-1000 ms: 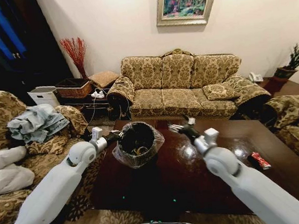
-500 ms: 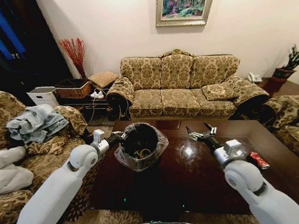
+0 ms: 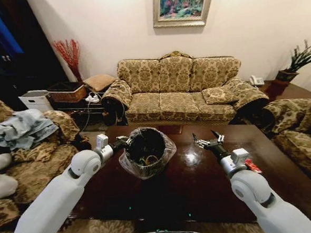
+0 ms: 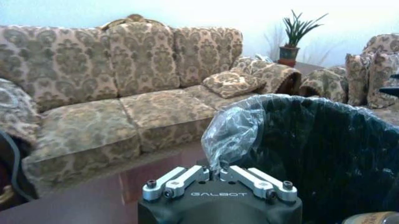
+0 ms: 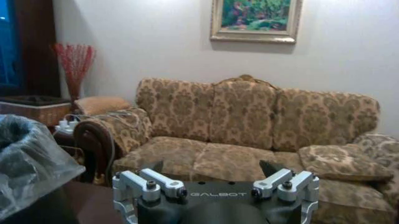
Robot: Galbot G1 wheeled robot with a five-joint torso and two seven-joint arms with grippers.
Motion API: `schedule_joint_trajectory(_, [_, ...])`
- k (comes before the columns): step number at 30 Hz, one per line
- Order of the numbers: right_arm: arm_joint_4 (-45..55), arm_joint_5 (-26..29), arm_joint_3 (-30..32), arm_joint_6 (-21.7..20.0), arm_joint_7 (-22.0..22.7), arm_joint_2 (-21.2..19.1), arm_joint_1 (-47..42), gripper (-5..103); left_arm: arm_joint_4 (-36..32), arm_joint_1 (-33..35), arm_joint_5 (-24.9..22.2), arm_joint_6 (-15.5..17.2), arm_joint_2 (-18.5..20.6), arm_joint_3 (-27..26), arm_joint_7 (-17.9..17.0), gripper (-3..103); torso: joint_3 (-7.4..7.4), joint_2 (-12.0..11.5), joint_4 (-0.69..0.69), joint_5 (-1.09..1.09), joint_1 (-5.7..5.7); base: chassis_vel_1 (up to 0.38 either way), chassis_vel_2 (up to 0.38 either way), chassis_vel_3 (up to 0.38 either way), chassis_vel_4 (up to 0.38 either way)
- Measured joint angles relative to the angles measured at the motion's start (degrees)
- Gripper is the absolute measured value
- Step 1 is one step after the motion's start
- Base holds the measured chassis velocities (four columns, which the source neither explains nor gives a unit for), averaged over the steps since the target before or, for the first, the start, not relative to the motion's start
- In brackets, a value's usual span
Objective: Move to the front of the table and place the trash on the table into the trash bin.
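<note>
Your left hand (image 3: 122,143) is pinched shut on the plastic liner at the rim of the trash bin (image 3: 145,152), which stands on the table (image 3: 202,182). Your right hand (image 3: 209,141) hovers wide open and empty just right of the bin, with a red object (image 3: 252,166) lying beside your right forearm.

"GALBOT" in pale capitals is printed on the dark housing of the left gripper (image 4: 219,173), just behind its linkages. Same "GALBOT" mark sits on the right gripper (image 5: 215,179) housing, between its two finger mounts. No other legible text.
</note>
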Motion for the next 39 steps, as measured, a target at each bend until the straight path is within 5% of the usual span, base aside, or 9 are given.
schedule_joint_trajectory(22, [-15.54,-1.15,-2.93,4.27,-1.72,3.74,5.51,100,0.4,0.6,-0.47,0.22,-0.12,-0.53,-0.85,3,0.0,0.0,0.01,-0.04,-0.01,-0.35,-0.351,0.345,0.354])
schedule_joint_trajectory(32, [-32.79,-4.29,-8.23,5.95,-5.03,10.06,9.47,100,0.88,1.07,2.13,0.1,-0.24,-0.19,-1.07,3,0.0,0.0,-0.03,0.03,0.0,-0.143,-0.15,0.144,0.138])
schedule_joint_trajectory(35, [-37.25,-4.78,-8.81,6.52,-6.83,13.25,9.49,100,1.06,1.43,2.84,0.05,0.09,-0.1,-1.08,3,0.0,0.0,0.01,-0.12,-0.01,0.026,0.01,-0.003,-0.01])
schedule_joint_trajectory(39, [-39.42,-5.28,-9.39,6.74,-8.41,14.95,9.75,100,0.91,2.18,3.02,0.05,0.52,-0.57,-1.15,3,0.0,0.0,0.06,-0.03,-0.01,0.078,0.068,-0.016,-0.023])
